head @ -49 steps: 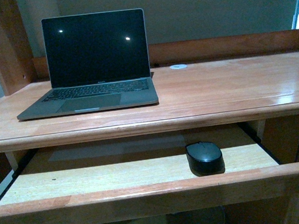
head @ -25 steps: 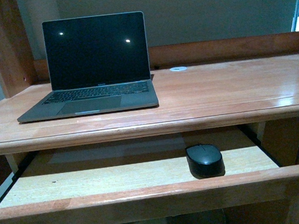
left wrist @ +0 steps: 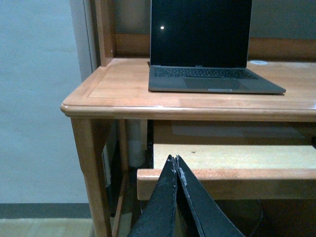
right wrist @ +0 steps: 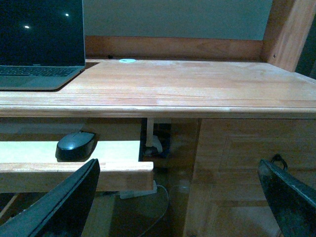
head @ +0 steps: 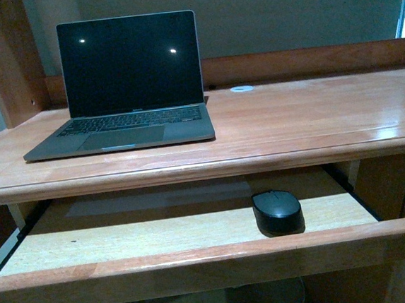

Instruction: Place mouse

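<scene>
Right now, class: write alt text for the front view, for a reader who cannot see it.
A small black mouse sits on the right part of a wooden desk's pulled-out tray. On the desktop above, toward the left, an open grey laptop stands with its screen dark; neither arm shows.

Black mouse [head: 278, 211]; grey laptop [head: 122, 87], black screen; reddish-brown wooden desk [head: 306, 117].

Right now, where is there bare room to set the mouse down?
The desktop right of the laptop is bare, except a small white disc at the back. The tray is bare left of the mouse. The laptop fills the left.
</scene>
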You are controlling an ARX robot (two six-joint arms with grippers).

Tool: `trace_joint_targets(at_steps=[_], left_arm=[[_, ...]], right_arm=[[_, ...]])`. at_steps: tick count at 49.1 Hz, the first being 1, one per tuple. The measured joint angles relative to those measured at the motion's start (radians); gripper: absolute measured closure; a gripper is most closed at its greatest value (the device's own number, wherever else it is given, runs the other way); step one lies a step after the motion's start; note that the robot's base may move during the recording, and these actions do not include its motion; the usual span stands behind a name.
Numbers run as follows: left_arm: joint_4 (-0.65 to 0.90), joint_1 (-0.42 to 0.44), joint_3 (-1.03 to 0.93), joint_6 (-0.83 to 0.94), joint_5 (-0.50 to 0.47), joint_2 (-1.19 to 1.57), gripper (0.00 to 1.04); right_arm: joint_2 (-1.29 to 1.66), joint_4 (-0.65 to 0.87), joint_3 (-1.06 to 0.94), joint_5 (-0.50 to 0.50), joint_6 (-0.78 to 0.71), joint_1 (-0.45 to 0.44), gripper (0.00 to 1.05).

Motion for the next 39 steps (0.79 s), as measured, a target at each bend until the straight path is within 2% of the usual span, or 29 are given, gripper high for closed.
trace_joint_targets(at_steps=[10, 18, 21, 32, 37, 39], left_arm=[[-0.014, 0.001, -0.005, -0.001, 0.0, 0.0, 1.01], [-0.016, 0.001, -0.005, 0.0, 0.0, 0.0, 0.74], [-0.016, 0.001, -0.005, -0.001, 0.0, 0.0, 0.62], [-0.016, 0.001, -0.005, 0.0, 0.0, 0.0, 0.29], [-0.016, 0.001, -0.005, 0.0, 0.0, 0.0, 0.09], [-0.016, 0.001, -0.005, 0.0, 0.0, 0.0, 0.05]], right_arm=[[0.0, 0.0, 0.0, -0.002, 0.0, 0.0, 0.07], [0.021, 0.043, -0.002, 0.013, 0.002, 0.014, 0.07], [0.158, 0.151, 0.01, 0.017, 0.029, 0.037, 0.07], [0.554, 0.265, 0.104, 0.024, 0.103, 0.113, 0.07], [0.795, 0.353, 0.204, 0.04, 0.13, 0.159, 0.07], [0.882, 0.385, 0.238, 0.056, 0.131, 0.177, 0.07]])
